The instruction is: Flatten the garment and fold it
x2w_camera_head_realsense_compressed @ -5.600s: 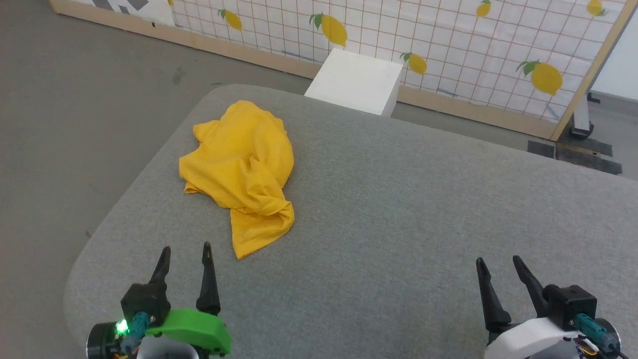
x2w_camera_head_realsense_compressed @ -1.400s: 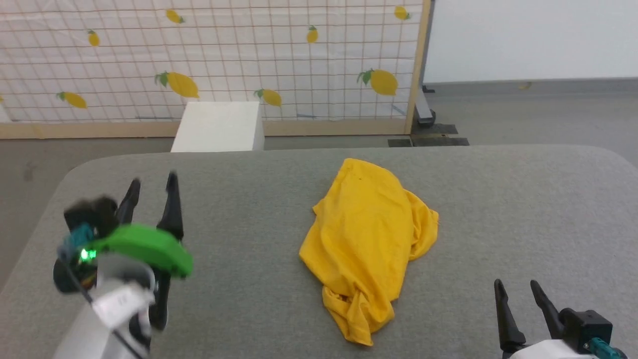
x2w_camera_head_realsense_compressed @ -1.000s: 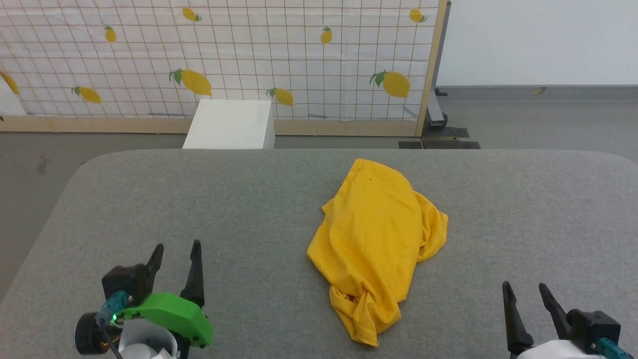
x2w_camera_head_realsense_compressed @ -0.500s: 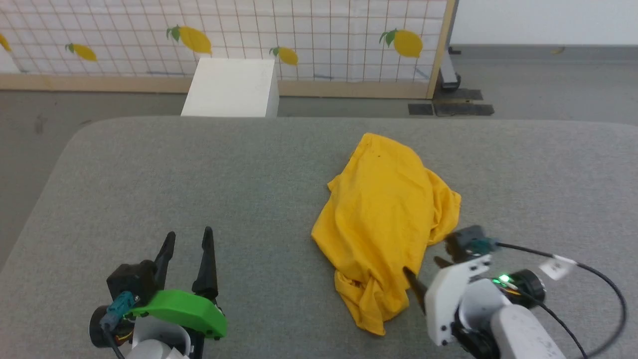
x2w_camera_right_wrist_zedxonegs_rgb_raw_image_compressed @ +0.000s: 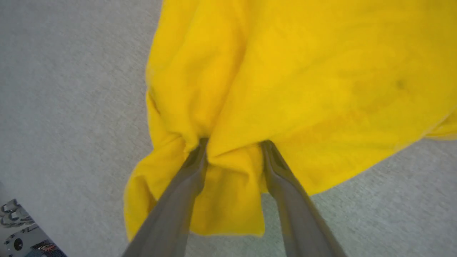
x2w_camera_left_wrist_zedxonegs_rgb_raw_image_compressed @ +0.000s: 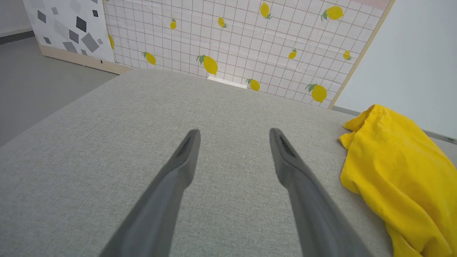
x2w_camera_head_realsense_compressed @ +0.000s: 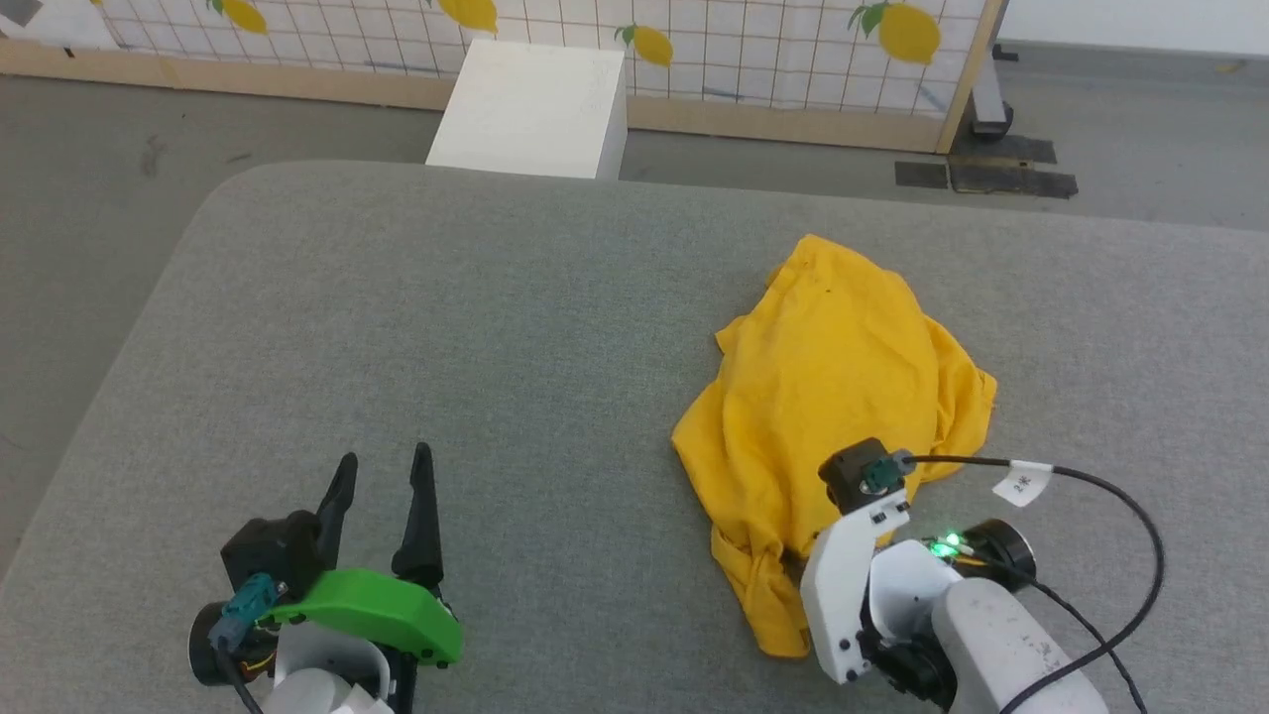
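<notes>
Low in the right wrist view, the right pincer [x2w_camera_right_wrist_zedxonegs_rgb_raw_image_compressed: 232, 144] straddles an edge fold, likely a fair hold on the limp, light yellow T-shirt [x2w_camera_right_wrist_zedxonegs_rgb_raw_image_compressed: 303, 71], pinch uncertain; left pincer [x2w_camera_head_realsense_compressed: 385, 454] spread.

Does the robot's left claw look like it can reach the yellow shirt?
Probably yes. The left claw is open, and just bare grey padding lies between it and the yellow shirt. The right claw is at the shirt's near end, not across that path.

The left hand [x2w_camera_left_wrist_zedxonegs_rgb_raw_image_compressed: 234, 131] hangs over the grey counter [x2w_camera_left_wrist_zedxonegs_rgb_raw_image_compressed: 107, 142], its 2 dark fingers [x2w_camera_left_wrist_zedxonegs_rgb_raw_image_compressed: 171, 185] spread wide. The crumpled yellow garment [x2w_camera_left_wrist_zedxonegs_rgb_raw_image_compressed: 396, 167] lies to their right, clear of them.
</notes>
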Motion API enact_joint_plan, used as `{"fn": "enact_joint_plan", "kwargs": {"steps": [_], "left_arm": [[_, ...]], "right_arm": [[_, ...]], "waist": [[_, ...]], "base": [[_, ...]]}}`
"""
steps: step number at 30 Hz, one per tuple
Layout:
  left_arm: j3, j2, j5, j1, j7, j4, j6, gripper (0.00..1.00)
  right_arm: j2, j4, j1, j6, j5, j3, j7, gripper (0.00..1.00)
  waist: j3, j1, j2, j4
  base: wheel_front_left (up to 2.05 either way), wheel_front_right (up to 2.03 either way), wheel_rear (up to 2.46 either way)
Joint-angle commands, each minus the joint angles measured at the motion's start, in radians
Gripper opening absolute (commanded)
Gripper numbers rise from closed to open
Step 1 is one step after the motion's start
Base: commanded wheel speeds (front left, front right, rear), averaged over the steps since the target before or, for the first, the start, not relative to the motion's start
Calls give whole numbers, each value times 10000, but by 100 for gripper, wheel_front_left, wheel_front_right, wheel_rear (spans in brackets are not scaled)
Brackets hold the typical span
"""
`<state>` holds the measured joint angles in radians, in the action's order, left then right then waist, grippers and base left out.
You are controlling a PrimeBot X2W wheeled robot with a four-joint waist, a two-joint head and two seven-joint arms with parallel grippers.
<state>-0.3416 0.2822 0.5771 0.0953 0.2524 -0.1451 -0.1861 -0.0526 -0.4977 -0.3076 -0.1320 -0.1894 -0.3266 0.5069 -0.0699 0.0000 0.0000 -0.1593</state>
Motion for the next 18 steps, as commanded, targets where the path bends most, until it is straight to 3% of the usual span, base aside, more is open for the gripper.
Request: {"fn": "enact_joint_plan", "kwargs": {"steps": [1,5,10,14,18], "left_arm": [[18,-44,-74,124,68,5,-35,100],[37,-95,-24,139,73,-27,23,100],[1,-109,27,178,67,-85,143,100],[-99,-143,57,203,8,-170,196,100],[-195,-176,122,196,-68,-291,271,100]], "right_arm": [[24,142,-146,13,-221,139,-332,0],[24,1171,-88,13,-1024,1259,-1279,0],[24,3027,983,13,-955,3826,-1980,0],[24,3916,2522,13,-611,5602,-1356,0],[24,3796,4114,13,-486,6188,-57,0]], "waist": [[-15,0,0,105],[123,0,0,374],[300,0,0,755],[434,0,0,939],[483,0,0,1068]], "base": [[0,0,0],[0,0,0],[0,0,0],[0,0,0],[0,0,0]]}}
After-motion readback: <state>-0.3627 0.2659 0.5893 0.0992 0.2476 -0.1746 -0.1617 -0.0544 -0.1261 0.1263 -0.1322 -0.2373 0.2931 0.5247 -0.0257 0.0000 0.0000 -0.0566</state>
